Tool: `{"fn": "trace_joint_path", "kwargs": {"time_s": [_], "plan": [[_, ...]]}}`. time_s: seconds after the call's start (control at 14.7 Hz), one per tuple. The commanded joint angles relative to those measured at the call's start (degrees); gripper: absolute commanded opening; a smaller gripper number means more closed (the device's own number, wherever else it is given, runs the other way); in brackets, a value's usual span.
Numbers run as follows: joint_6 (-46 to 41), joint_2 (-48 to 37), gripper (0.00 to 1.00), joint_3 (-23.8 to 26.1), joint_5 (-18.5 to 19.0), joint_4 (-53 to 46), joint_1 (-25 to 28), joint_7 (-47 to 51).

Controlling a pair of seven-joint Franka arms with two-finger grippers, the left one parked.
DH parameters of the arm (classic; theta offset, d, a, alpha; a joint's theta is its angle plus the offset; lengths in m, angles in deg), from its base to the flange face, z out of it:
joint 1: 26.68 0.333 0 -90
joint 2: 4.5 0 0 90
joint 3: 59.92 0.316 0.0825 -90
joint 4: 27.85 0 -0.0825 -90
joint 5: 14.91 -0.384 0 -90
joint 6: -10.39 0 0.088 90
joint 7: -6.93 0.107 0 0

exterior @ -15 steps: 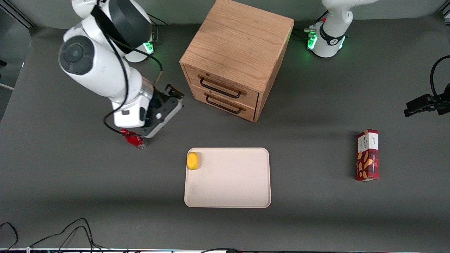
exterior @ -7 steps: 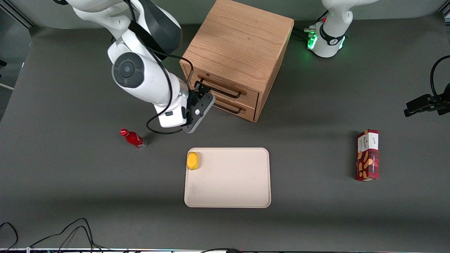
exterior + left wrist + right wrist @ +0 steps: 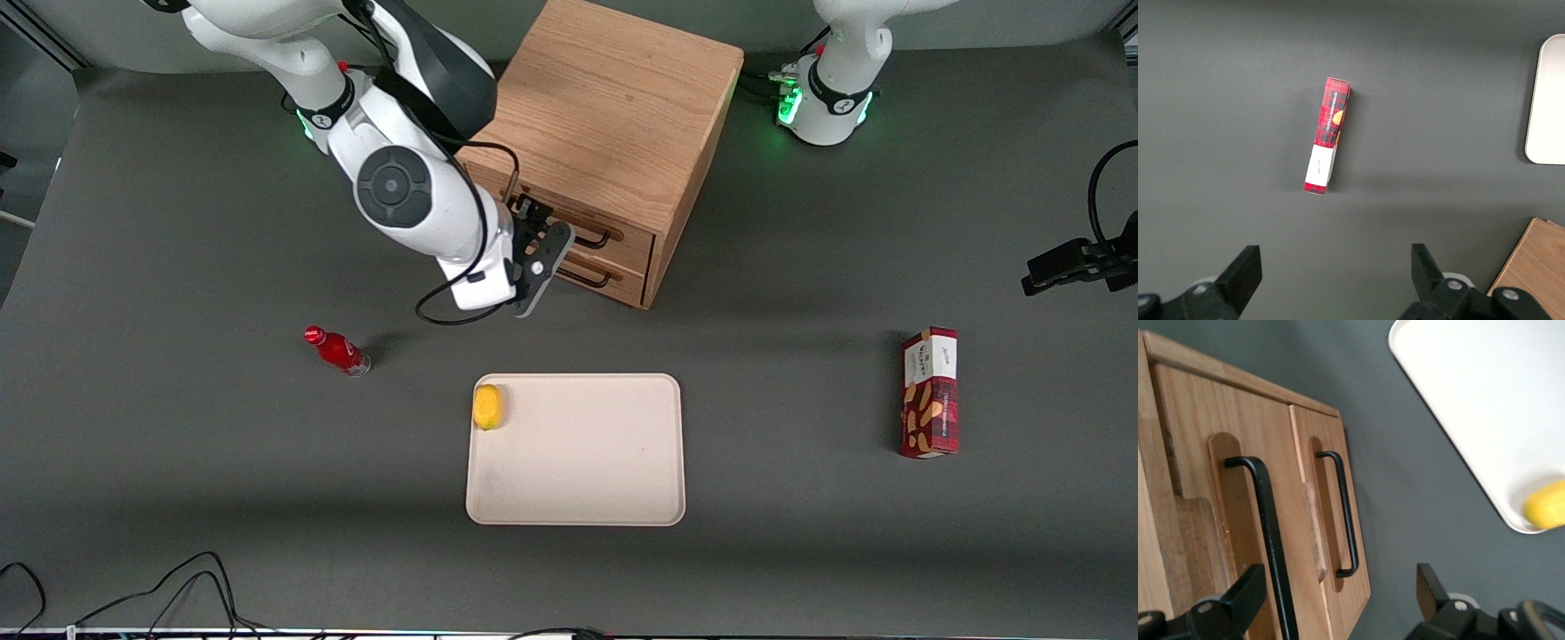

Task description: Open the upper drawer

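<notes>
The light oak cabinet [image 3: 605,116] stands at the back of the table with both drawers shut. The upper drawer [image 3: 628,236] has a thin black bar handle [image 3: 598,238], and a matching drawer [image 3: 622,277] sits below it. My right gripper [image 3: 542,236] hangs open right in front of the drawer fronts and covers part of them. In the right wrist view the upper drawer [image 3: 1198,453] fills much of the picture. Its handle [image 3: 1268,527] runs between the gripper's [image 3: 1335,593] spread fingers [image 3: 1238,593], close to one of them and not touched. The lower handle [image 3: 1345,513] lies beside it.
A cream tray [image 3: 578,480] lies nearer the front camera than the cabinet, with a yellow fruit [image 3: 487,406] in one corner. A red bottle [image 3: 336,349] lies toward the working arm's end. A red snack box [image 3: 930,391] stands toward the parked arm's end.
The right arm has swung from above the red bottle over to the cabinet front. Its gripper now faces the drawers. The drawers and the other things have not moved.
</notes>
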Motion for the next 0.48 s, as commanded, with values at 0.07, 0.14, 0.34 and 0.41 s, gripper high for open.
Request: {"fn": "trace_joint_path", "kwargs": {"time_s": [0.07, 0.14, 0.34, 0.41], "plan": [[2.8, -2.5, 1.00, 1.7, -1.1, 5.4, -0.2, -1.3], [3.1, -2.6, 1.00, 1.8, -1.1, 6.2, -0.2, -1.2], [4.0, -3.1, 1.00, 2.3, -1.1, 7.1, -0.2, -1.2], [4.1, -3.0, 1.00, 2.3, -1.1, 7.1, -0.2, -1.2]]}}
